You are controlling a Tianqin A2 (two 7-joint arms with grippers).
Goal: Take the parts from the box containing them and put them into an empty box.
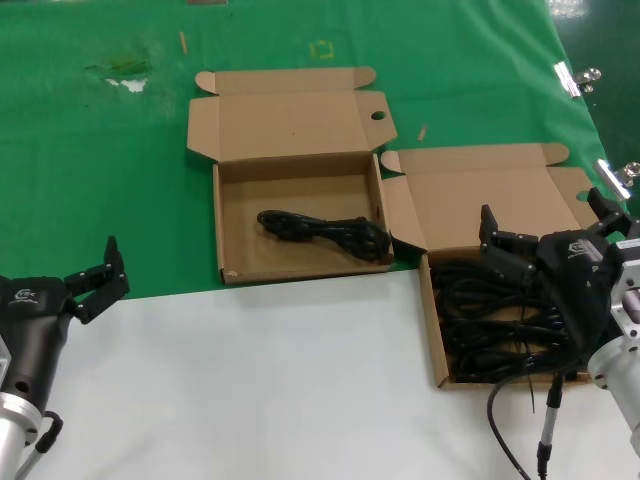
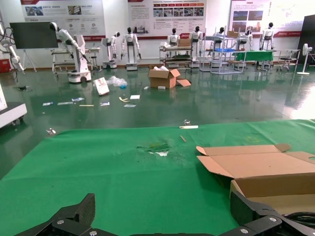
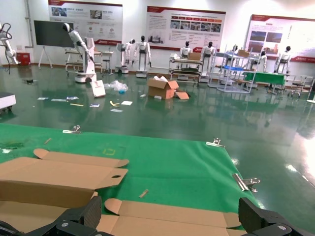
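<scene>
Two open cardboard boxes sat side by side on the desk [image 1: 300,400], their lids folded back onto the green cloth [image 1: 100,180]. The right box [image 1: 437,340] held a tangled heap of black power cords [image 1: 490,320]. The left box [image 1: 300,215] held a single coiled cord [image 1: 325,232] lying across its floor toward the near wall. The right gripper [image 1: 545,225] hovered over the right box, above the heap, its fingers [image 1: 490,232] spread wide and holding nothing. The left gripper [image 1: 98,278] hovered over the desk's near left corner, well apart from both boxes, its fingers also spread and empty.
</scene>
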